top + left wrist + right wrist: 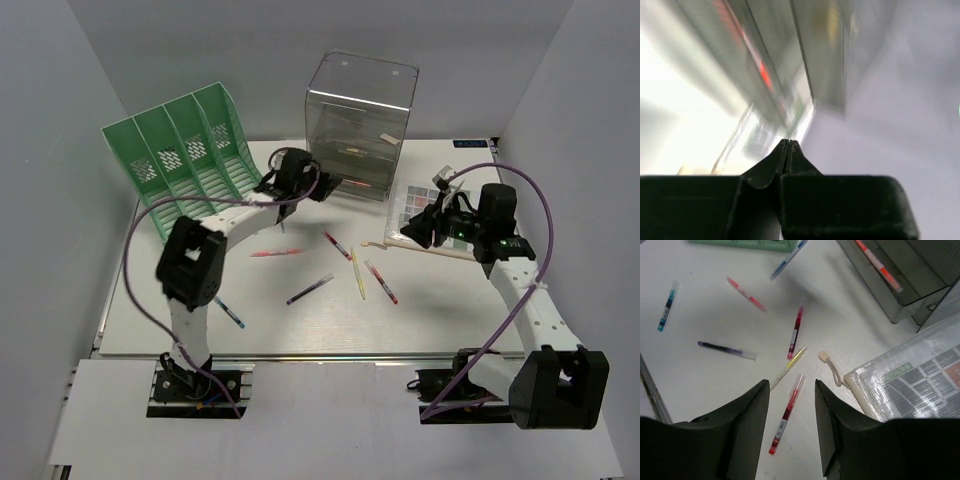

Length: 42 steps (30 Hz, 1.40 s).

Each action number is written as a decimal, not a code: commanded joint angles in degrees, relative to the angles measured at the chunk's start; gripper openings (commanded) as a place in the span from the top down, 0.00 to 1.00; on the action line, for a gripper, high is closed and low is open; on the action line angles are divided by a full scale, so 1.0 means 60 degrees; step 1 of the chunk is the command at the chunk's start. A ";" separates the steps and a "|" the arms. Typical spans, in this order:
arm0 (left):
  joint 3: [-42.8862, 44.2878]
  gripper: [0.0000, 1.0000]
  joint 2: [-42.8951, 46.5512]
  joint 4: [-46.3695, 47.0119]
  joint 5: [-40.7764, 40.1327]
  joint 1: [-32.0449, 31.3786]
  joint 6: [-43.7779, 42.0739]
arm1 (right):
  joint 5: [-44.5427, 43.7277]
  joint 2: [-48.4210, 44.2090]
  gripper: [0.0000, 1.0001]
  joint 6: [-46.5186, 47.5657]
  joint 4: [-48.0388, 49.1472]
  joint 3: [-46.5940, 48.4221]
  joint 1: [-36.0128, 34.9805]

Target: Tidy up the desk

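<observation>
The right gripper [791, 390] hangs with jaws apart, empty. The left gripper [789, 142] is pinched together on nothing. The desk [300, 330], white with a silver near rail, fills mid-frame, its long axis running left to right. On it are seven loose pens [310, 289], one clear pouch [410, 195], one green file rack [185, 150] and one clear drawer box [360, 125].

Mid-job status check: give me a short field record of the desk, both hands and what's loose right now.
left hand: shut, nothing between its fingers, close to the drawer box
right hand: open, empty, off the desk; red pen seen between its fingers
loose pens: at least six on the desk, including yellow pen and teal pen
drawer box contents: an orange pen
file rack: back left of desk
pouch: lying flat, right side
</observation>
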<state>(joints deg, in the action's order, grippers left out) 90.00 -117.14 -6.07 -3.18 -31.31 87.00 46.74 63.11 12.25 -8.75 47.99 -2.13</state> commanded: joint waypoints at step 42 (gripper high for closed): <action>-0.7441 0.16 0.9943 -0.0439 0.2654 0.1044 -1.2889 | -0.6472 0.7044 0.59 -0.0533 -0.3419 0.3515 -0.5709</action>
<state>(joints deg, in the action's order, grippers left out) 44.60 -59.02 -8.49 13.10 -24.97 10.39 8.73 103.88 10.28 -29.41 66.24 -35.77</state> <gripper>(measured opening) 0.836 0.427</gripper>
